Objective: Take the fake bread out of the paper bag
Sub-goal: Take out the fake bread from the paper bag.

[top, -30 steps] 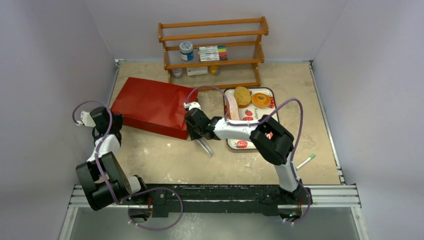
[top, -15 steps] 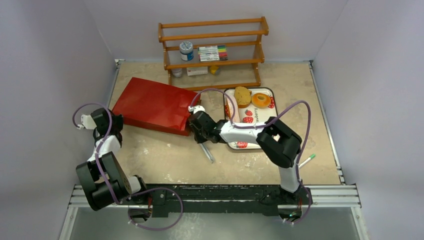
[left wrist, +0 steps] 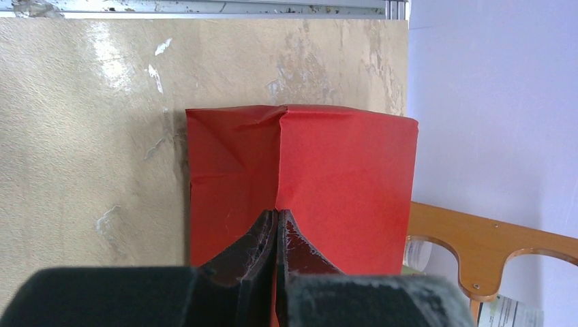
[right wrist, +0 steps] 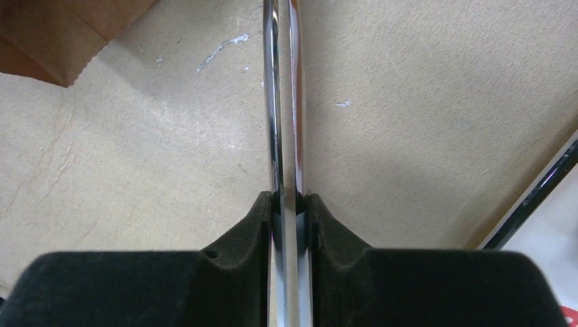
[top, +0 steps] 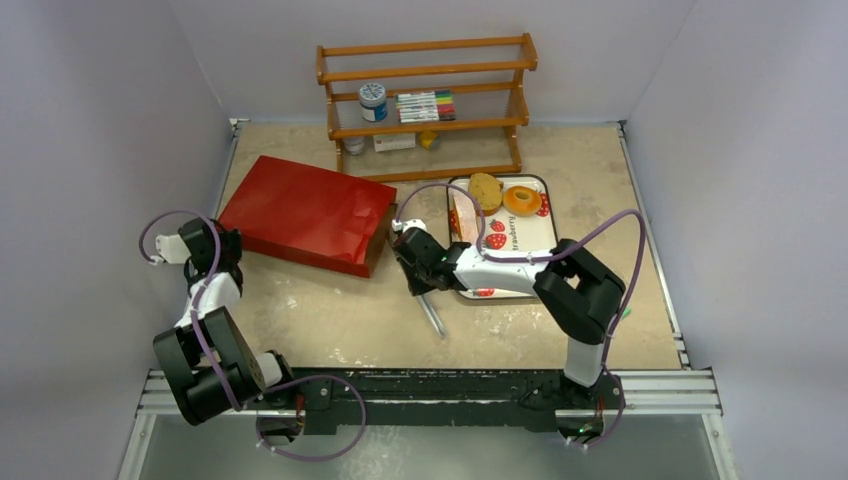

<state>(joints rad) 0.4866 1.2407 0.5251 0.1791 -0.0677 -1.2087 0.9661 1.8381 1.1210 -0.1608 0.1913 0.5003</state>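
Bearing the paper bag (top: 300,215), a scuffed beige tabletop (top: 330,320) meets lilac walls (top: 110,110).

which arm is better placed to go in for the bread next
Right. The right claw grips the tongs and sits just off the paper bag's open end. The left claw is pinched shut on the bag's closed end, away from the opening.

You get overhead view, facing down over whole table (top: 330,320); wrist cams close-up, left sharing paper bag (left wrist: 341,170).
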